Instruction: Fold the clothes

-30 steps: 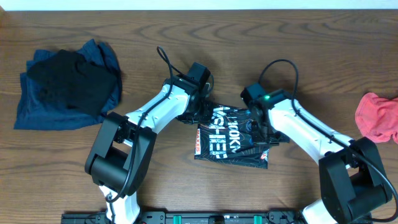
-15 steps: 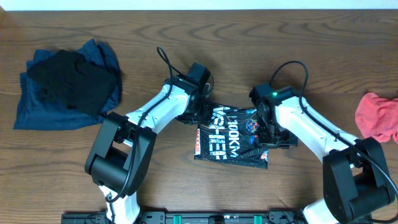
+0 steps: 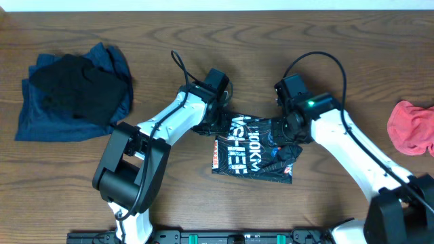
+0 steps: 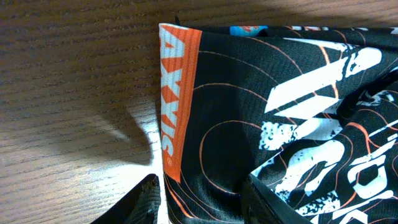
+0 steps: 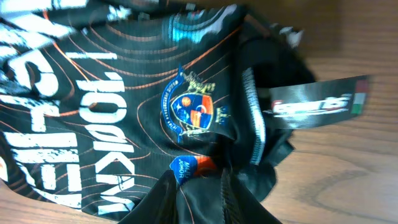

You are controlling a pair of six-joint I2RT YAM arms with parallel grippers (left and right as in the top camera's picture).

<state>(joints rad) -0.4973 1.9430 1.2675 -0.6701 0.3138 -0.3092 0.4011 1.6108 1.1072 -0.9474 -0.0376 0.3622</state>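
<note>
While the black shirt [image 3: 252,148] is lying folded small in the middle of the counter [image 3: 224,34], only my left tool is sitting on it. My left tool [image 4: 202,202] is resting by its orange edge [image 4: 177,106] with cloth between the fingers; I cannot tell if it is pinching. My right tool [image 5: 199,196] is raised near the round badge [image 5: 196,106], and I cannot tell there either. Blue and black clothes [image 3: 71,91] are lying far left, a pink cloth [image 3: 410,127] far right.

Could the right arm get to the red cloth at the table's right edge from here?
Probably yes: only bare table lies between the right gripper, now at the black shirt, and the red cloth.
</note>
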